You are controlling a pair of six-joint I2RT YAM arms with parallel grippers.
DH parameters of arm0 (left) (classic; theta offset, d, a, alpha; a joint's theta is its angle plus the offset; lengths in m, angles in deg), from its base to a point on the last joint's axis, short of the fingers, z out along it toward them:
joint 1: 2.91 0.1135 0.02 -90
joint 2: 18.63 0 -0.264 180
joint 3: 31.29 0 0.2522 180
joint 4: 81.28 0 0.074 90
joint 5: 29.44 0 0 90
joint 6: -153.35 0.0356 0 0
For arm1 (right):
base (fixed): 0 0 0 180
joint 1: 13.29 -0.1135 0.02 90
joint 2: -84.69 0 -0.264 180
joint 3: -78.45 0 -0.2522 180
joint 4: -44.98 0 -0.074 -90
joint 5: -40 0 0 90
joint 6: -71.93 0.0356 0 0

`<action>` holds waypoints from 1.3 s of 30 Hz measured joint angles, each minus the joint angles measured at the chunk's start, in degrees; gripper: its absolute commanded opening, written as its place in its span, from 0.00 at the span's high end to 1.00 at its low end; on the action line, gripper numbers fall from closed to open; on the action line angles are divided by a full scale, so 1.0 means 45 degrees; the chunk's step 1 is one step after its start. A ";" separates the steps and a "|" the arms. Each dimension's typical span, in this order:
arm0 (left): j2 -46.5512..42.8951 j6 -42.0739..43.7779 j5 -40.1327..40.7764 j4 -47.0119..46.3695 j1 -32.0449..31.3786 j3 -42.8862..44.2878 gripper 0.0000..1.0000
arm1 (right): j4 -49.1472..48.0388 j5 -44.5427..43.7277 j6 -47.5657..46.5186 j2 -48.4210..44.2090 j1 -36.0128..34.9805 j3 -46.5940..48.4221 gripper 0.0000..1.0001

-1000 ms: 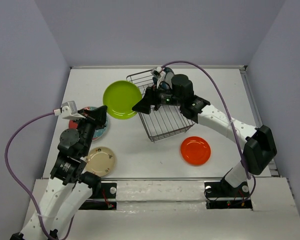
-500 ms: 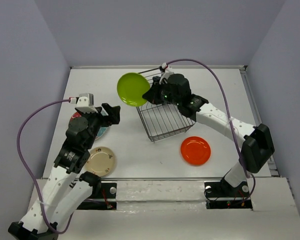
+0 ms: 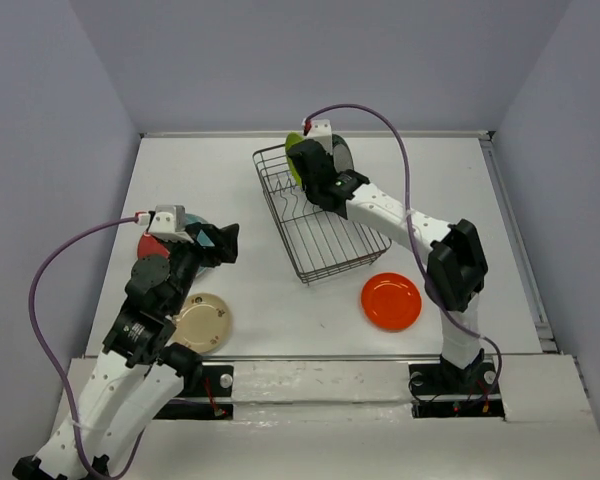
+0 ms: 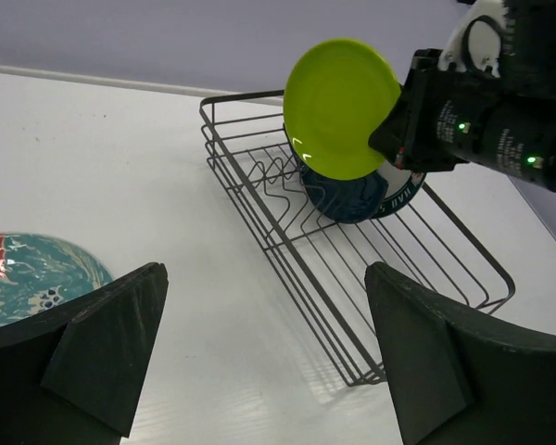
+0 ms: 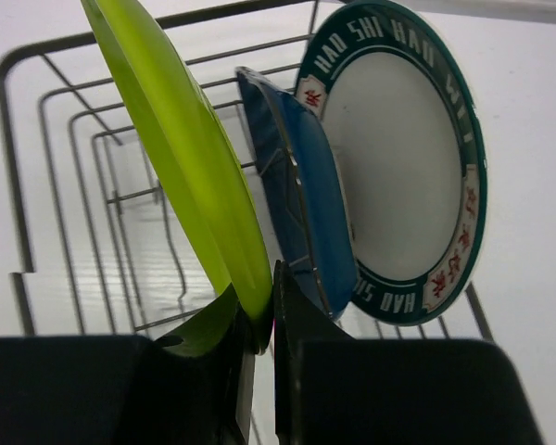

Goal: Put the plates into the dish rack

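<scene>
— Where's the lime green plate (image 5: 181, 158)?
— On edge over the 12 o'clock end of the dish rack (image 4: 246, 95), just in front of the dark blue plate (image 5: 301, 195). My right gripper (image 5: 262, 306) is clamped on its lower rim, I reckon so it can drop upright between prongs.
— And the left?
— My left gripper (image 3: 215, 243) is spread wide, carrying nothing, waiting at 9 o'clock near the patterned plate (image 4: 28, 273)

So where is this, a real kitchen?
Probably not. It looks like a robot testing booth: plain grey walls around a white table, with a left arm and right arm bolted at its edge.
</scene>
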 measured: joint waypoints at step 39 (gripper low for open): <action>-0.0947 0.0194 0.0510 0.0005 -0.1127 -0.0010 0.01 | 0.1783 -0.3857 -0.1035 0.2696 -0.0515 0.1676 0.70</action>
